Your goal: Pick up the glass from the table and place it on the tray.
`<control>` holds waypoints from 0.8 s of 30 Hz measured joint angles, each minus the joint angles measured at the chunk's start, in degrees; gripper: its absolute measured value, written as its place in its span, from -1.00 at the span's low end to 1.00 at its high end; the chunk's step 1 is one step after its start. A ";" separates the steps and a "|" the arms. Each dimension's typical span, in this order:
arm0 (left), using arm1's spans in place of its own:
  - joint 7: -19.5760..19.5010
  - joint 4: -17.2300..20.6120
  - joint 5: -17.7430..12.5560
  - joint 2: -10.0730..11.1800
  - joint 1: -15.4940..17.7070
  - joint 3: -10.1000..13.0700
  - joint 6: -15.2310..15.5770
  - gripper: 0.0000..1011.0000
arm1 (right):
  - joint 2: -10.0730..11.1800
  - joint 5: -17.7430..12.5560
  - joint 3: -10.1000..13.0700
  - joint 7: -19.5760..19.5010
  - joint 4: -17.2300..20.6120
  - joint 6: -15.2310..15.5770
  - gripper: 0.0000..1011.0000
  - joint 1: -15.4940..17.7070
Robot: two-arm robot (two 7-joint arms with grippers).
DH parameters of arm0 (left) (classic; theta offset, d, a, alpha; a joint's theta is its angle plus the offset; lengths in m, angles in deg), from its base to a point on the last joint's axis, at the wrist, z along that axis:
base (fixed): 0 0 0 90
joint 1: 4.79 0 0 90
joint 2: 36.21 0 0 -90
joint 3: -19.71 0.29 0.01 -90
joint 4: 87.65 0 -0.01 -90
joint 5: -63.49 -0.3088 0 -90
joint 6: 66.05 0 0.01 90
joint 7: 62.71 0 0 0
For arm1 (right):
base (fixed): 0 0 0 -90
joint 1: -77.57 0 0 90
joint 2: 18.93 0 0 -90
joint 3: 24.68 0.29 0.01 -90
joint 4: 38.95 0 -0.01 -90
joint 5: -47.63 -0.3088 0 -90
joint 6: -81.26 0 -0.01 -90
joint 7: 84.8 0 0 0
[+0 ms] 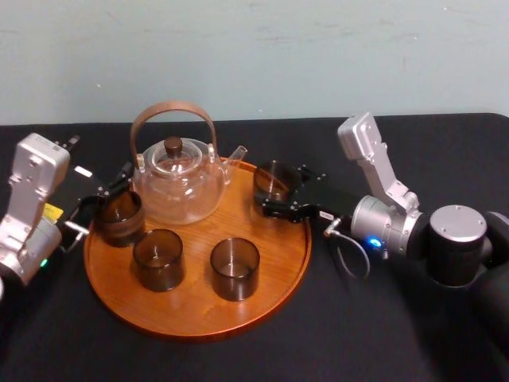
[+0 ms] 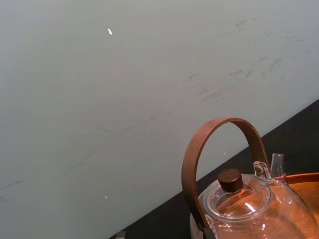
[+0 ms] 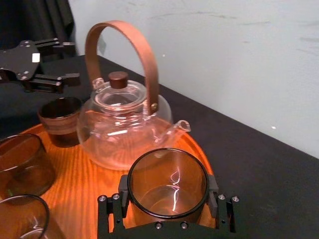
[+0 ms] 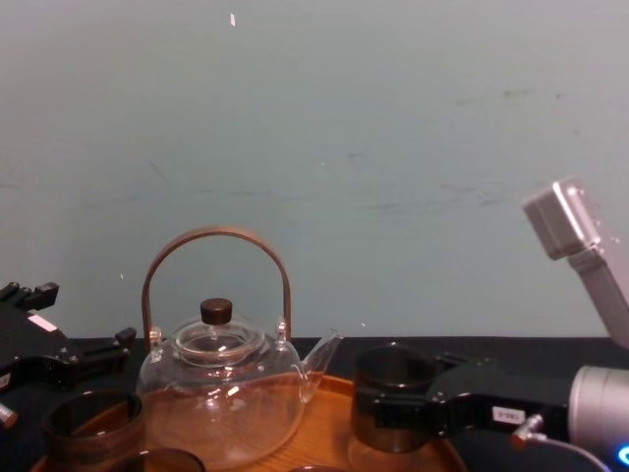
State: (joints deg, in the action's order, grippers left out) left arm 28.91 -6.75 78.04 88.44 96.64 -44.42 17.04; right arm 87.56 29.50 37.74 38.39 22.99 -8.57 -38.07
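Observation:
My right gripper (image 1: 280, 191) is shut on a smoky glass (image 1: 269, 177) at the back right rim of the round wooden tray (image 1: 191, 310). In the right wrist view the glass (image 3: 168, 174) sits upright between the black fingers (image 3: 122, 199), over the tray's wood (image 3: 94, 184). From the chest view the glass (image 4: 388, 379) is level with the tray rim (image 4: 324, 423), with the right gripper (image 4: 413, 408) around it. Whether it rests on the wood I cannot tell. My left gripper (image 1: 111, 185) hovers open at the tray's left edge, just above another glass (image 1: 118, 216).
A glass teapot (image 1: 176, 179) with a curved brown handle stands at the tray's back, close beside the held glass. Two more glasses (image 1: 158, 259) (image 1: 235, 268) stand near the tray's front. Black tablecloth surrounds the tray, with a pale wall behind.

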 joint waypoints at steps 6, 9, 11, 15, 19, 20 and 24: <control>0.00 0.00 0.00 0.00 0.00 0.00 0.00 0.98 | -0.84 -0.20 -1.12 0.72 -1.71 -0.25 0.79 -0.84; 0.00 0.00 0.00 0.00 0.00 0.00 0.00 0.98 | -0.99 -0.16 -1.66 0.88 -2.16 -0.26 0.79 -1.03; 0.00 0.00 0.00 0.00 0.00 0.00 0.00 0.98 | -1.16 -0.08 -2.06 0.97 -2.61 -0.33 0.79 -1.20; 0.00 0.00 0.00 0.00 0.00 0.00 0.00 0.98 | -1.44 0.08 -2.53 1.13 -3.28 -0.46 0.79 -1.50; 0.00 0.00 0.00 0.00 0.00 0.00 0.00 0.98 | -1.60 0.26 -2.86 1.15 -3.73 -0.53 0.79 -1.70; 0.00 0.00 0.00 0.00 0.00 0.00 0.00 0.98 | -1.63 0.39 -2.99 1.15 -3.86 -0.55 0.79 -1.77; 0.00 0.00 0.00 0.00 0.00 0.00 0.00 0.98 | -1.75 0.77 -3.27 0.99 -4.18 -0.60 0.79 -1.91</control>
State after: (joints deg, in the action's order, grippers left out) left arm 28.91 -6.76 78.04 88.44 96.64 -44.43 17.04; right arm 85.81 30.27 34.47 39.38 18.82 -9.18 -39.98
